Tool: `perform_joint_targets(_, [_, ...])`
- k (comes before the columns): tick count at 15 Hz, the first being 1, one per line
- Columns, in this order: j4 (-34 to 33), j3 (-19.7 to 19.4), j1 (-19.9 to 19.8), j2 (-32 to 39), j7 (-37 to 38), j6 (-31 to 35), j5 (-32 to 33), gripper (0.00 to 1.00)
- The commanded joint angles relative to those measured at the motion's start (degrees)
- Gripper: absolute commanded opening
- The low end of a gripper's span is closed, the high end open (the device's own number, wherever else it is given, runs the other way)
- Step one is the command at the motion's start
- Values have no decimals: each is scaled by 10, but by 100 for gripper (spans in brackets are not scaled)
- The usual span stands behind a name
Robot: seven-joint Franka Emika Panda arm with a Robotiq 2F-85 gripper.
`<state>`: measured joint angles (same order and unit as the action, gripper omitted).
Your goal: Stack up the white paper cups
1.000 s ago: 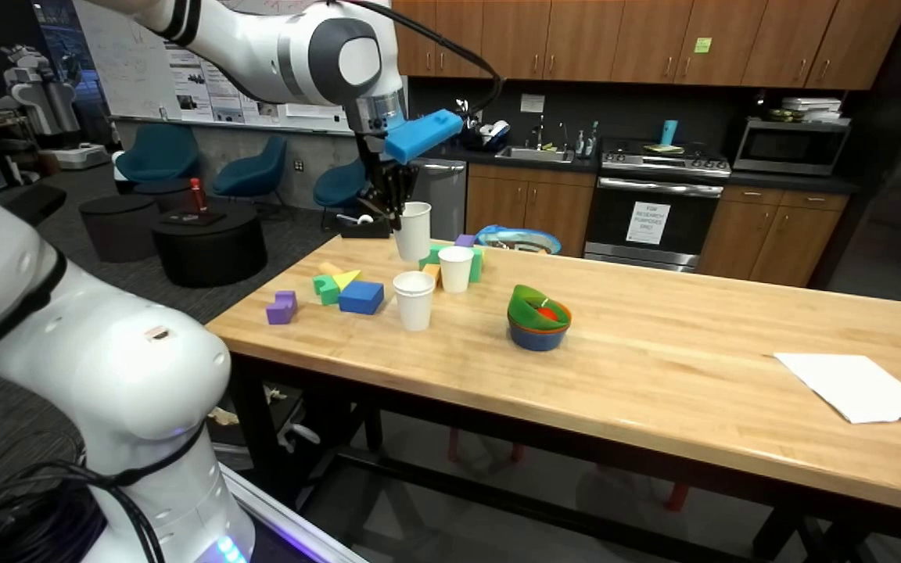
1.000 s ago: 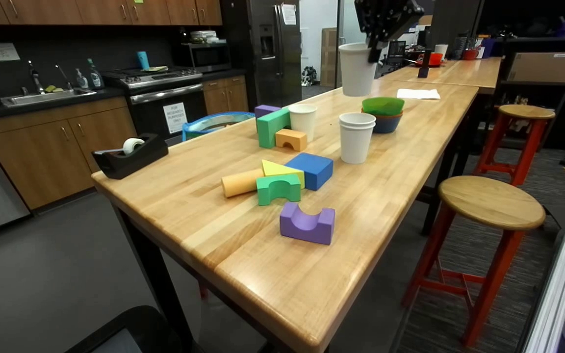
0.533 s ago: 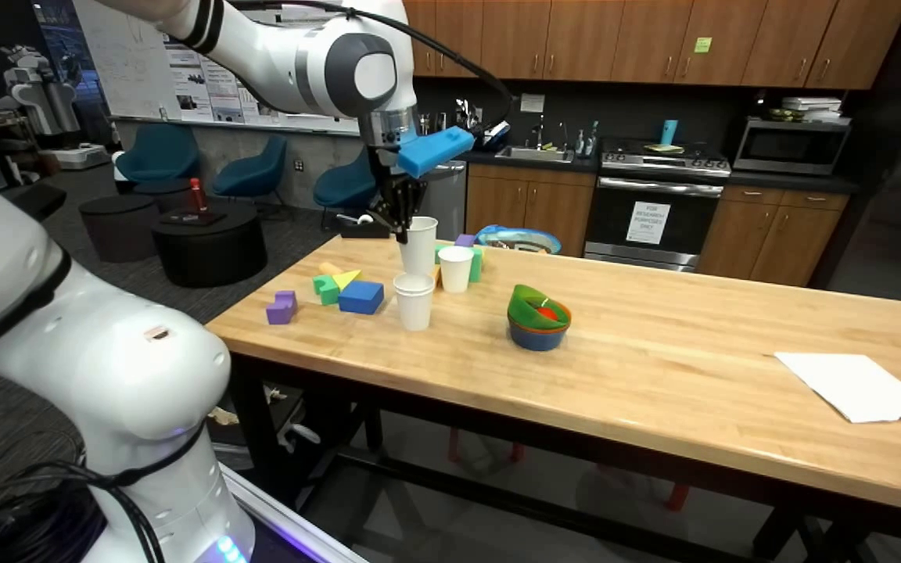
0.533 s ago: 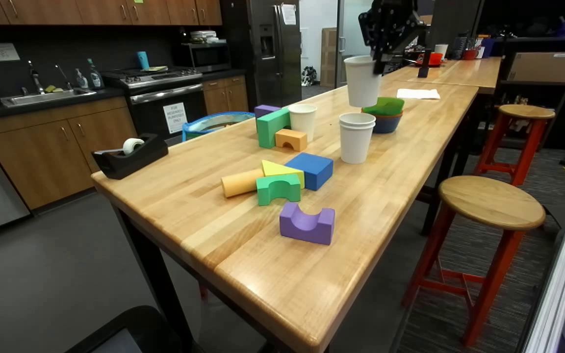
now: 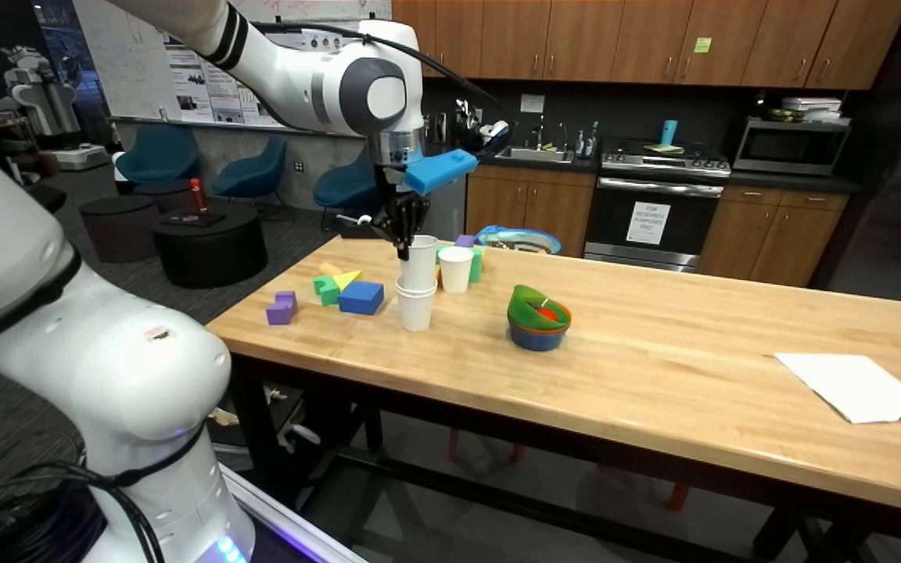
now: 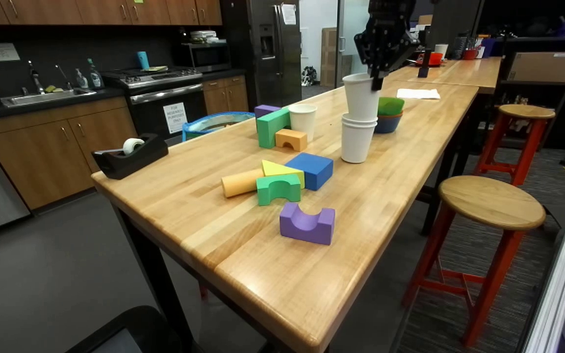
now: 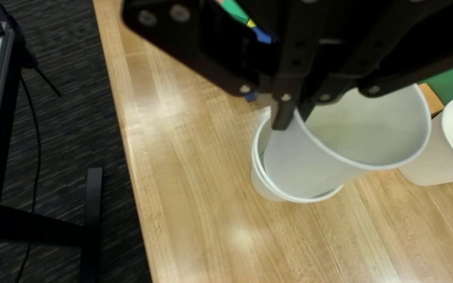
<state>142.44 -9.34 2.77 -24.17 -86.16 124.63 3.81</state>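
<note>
My gripper (image 5: 403,253) is shut on the rim of a white paper cup (image 5: 419,266). In the wrist view the fingers (image 7: 284,118) pinch its wall, one outside and one inside. The held cup (image 7: 313,165) tilts slightly, and its base is inside the mouth of two nested white cups (image 6: 356,147) standing upright on the table. In the wrist view the rims of the nested cups (image 7: 264,184) show around it, with a gap at one side. Another white cup (image 6: 303,120) stands apart beside the blocks; it also shows in the wrist view (image 7: 435,157).
A green block (image 6: 272,128) and an orange arch (image 6: 291,139) stand beside the lone cup. A blue block (image 6: 310,170) and several other blocks lie nearby. Stacked bowls (image 5: 538,320) stand to one side. A tape dispenser (image 6: 129,156) and a paper sheet (image 5: 861,386) lie farther off.
My gripper has moved down with the held cup, and slightly rightward in an exterior view. The cup's base has gone from above the nested cups to inside their mouth.
</note>
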Motion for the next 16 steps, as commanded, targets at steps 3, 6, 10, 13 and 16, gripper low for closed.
perform_joint_targets(3, [-12,4,1,10,-11,0,-6,1])
perform_joint_targets(6, [-11,7,2,8,-11,1,-5,1])
perform_joint_targets(10, [-13,5,5,16,-21,-3,-12,1])
perform_joint_targets(13, [-17,0,2,26,-31,-8,-19,1])
perform_joint_targets(16, [-15,-4,-1,30,-36,-11,-29,34])
